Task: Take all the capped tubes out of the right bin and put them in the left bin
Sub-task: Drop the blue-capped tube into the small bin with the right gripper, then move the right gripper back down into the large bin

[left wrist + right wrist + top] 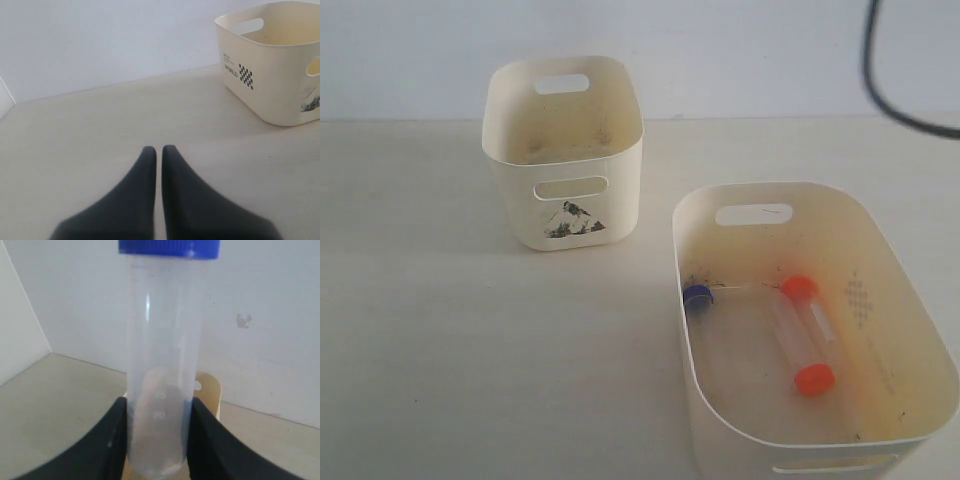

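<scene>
Right gripper (159,410) clamps one blue-capped tube (165,330) low on its body; left gripper (159,155) closed, empty; three tubes (802,335) lie in right bin (920,335); hazard: low grip lets tube pivot or slip, missing narrow left bin (515,205).

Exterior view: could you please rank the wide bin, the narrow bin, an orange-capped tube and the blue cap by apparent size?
1. wide bin, nearest the camera, so its lead is partly nearness
2. narrow bin
3. orange-capped tube
4. blue cap, partly hidden
</scene>
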